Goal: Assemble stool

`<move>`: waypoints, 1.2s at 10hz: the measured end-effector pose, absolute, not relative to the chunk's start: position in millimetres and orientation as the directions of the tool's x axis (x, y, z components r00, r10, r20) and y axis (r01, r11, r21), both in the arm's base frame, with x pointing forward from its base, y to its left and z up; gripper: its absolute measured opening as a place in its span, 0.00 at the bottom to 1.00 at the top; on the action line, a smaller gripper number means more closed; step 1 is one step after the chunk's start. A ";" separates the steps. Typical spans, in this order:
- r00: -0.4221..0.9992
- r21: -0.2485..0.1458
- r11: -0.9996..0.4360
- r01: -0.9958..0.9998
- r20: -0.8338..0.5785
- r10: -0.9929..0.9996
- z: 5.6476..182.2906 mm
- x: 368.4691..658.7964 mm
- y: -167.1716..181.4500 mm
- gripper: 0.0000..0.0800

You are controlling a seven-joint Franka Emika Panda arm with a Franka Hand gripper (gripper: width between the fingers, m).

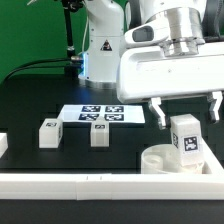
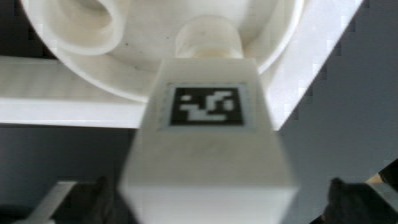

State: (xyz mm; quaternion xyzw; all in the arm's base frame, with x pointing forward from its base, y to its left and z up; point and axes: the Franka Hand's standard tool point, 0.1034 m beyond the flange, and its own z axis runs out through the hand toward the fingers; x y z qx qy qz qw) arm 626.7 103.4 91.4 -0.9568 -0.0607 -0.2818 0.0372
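The round white seat (image 1: 160, 162) lies at the exterior view's right, against the front rail. One white leg (image 1: 185, 137) with a black-and-white tag stands upright on it, its lower end at a socket. My gripper (image 1: 186, 114) hangs just above that leg, its fingers spread wide on either side and not touching it. In the wrist view the leg (image 2: 205, 110) fills the middle, running down to the seat ring (image 2: 80, 45). The dark fingertips (image 2: 75, 203) sit at the corners, with gaps to the leg. Two more legs (image 1: 49, 134) (image 1: 99, 134) stand loose on the black table.
The marker board (image 1: 100, 114) lies behind the loose legs. A long white rail (image 1: 90, 186) runs along the front edge. A white object (image 1: 3, 146) sits at the exterior view's left edge. The robot base (image 1: 100, 50) stands at the back.
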 end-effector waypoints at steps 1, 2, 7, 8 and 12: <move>0.834 -0.036 -0.990 0.138 0.544 0.097 91.4 626.7 103.4 0.78; 0.833 -0.035 -0.990 0.140 0.544 0.098 91.4 626.7 103.4 0.81; 0.833 -0.033 -0.989 0.143 0.544 0.102 91.4 626.7 103.4 0.81; 0.833 -0.033 -0.989 0.143 0.544 0.102 91.4 626.7 103.4 0.81; 0.905 -0.063 -0.993 0.096 0.421 0.060 88.5 633.9 96.0 0.81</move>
